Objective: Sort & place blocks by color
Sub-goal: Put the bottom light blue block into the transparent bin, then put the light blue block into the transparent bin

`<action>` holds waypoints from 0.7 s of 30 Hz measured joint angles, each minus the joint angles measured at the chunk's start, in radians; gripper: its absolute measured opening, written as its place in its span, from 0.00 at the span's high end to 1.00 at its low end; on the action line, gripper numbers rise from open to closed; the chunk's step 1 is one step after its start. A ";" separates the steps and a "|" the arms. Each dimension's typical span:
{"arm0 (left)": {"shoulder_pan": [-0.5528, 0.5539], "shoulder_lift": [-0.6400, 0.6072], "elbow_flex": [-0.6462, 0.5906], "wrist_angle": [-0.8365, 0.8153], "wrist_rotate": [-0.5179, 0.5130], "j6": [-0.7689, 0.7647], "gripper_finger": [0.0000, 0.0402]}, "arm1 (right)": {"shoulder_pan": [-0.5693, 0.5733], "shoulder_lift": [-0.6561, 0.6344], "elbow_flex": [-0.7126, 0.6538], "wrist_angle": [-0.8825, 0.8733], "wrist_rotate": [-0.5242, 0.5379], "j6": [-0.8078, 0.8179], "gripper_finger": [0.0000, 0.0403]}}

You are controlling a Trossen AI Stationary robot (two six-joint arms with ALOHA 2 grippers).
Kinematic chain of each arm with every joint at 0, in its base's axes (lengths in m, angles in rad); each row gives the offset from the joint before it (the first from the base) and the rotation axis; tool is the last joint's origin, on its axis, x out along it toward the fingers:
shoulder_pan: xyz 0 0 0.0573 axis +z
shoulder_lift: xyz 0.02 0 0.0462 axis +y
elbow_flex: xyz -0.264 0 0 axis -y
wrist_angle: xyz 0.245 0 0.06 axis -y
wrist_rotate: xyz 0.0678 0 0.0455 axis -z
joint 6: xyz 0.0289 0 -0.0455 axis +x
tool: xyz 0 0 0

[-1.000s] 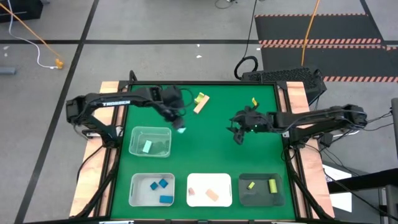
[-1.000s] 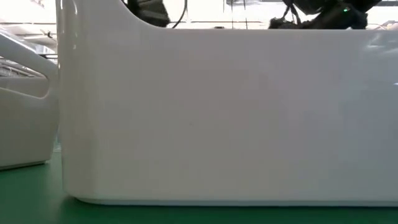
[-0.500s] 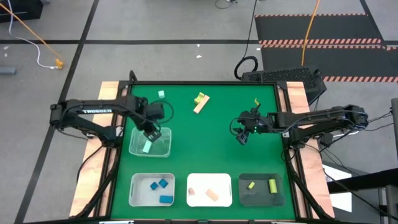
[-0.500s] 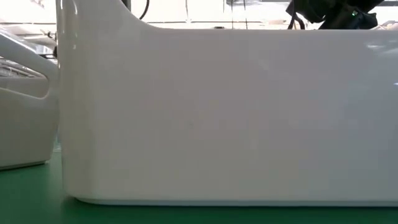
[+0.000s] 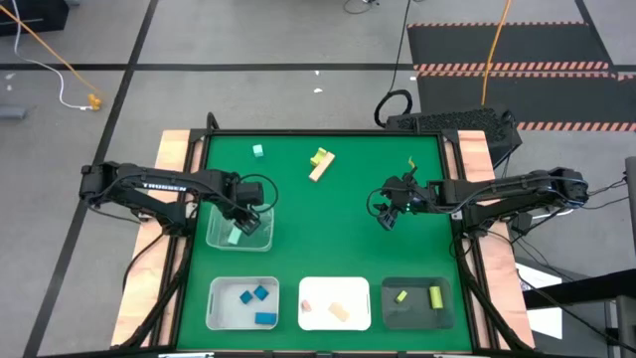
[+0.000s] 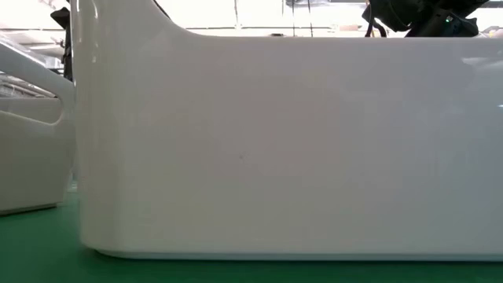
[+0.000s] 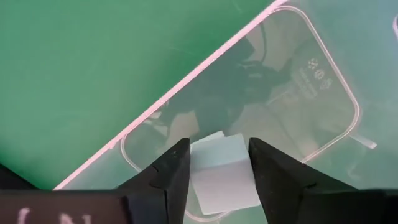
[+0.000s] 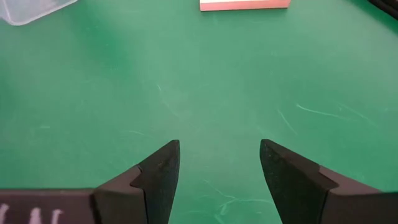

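Green mat [image 5: 328, 229] w/ clear tray [image 5: 260, 239] at left, near edge: 2nd clear tray [image 5: 215, 304], white tray [image 5: 335, 285], dark tray [image 5: 417, 316], wood table edges [image 5: 177, 149] showing, orange cable [image 5: 55, 55] on floor.

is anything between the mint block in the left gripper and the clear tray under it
Yes, another mint block. The left gripper holds the mint block directly over the clear tray, where the other block lies below it.
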 joint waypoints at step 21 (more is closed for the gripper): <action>0.002 -0.084 0.068 0.010 0.196 0.031 0.31 | 0.000 0.000 0.000 0.000 0.001 0.017 0.47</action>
